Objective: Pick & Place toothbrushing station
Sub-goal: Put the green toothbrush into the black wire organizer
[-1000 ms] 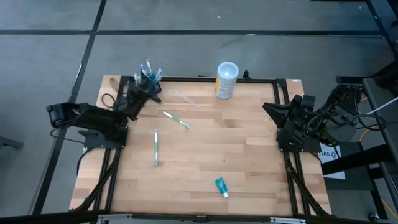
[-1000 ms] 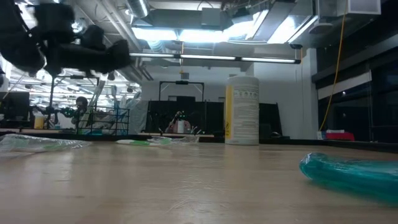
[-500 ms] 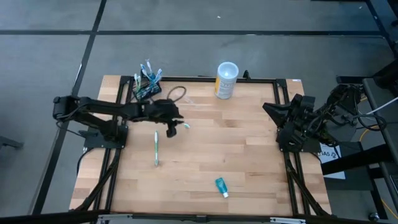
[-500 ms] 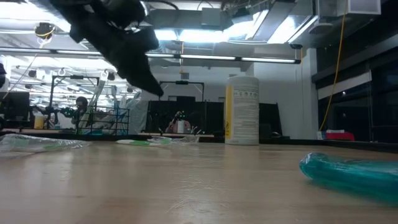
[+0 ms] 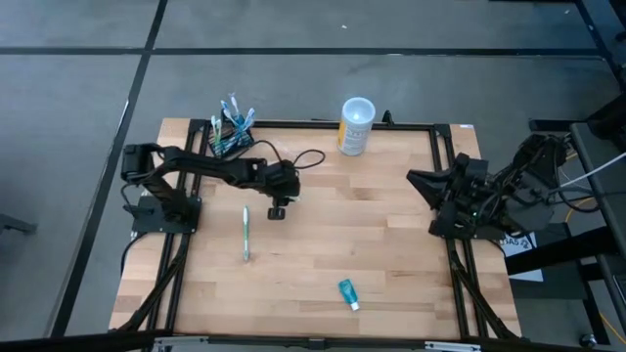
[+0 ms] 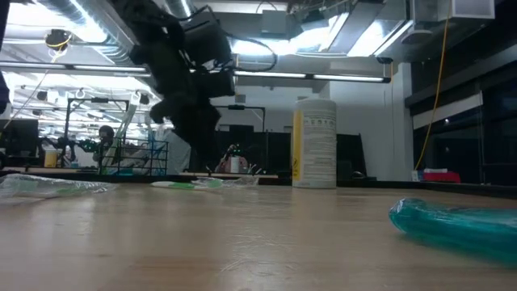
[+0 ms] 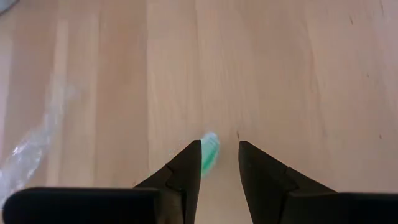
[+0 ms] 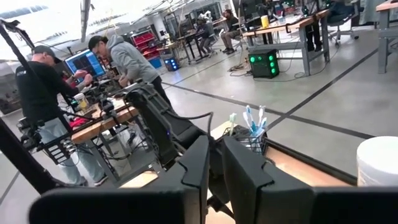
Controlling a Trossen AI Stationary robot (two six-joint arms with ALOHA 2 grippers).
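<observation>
The toothbrushing station (image 5: 229, 137), a small dark holder with several brushes upright in it, stands at the table's far left corner, also seen as the toothbrushing station (image 8: 250, 138). My left gripper (image 5: 277, 209) points down over the table's middle left, open. The tip of a green toothbrush (image 7: 209, 152) lies between its fingers, close to one of them; I cannot tell whether it touches. My right gripper (image 8: 216, 163) is held high at the right edge and points level. A narrow gap shows between its fingers, with nothing in it.
A white-and-yellow cup (image 5: 356, 125) stands at the far edge. A second toothbrush (image 5: 245, 233) lies near my left gripper, and a teal tube (image 5: 347, 293) lies toward the near edge. A clear wrapper (image 7: 31, 149) lies by the station. People work at benches beyond the table.
My left gripper has swung from beside the toothbrushing station toward the table's middle. It has tipped from level to pointing steeply down and now stands over the green toothbrush. The station and the other things have not moved.
</observation>
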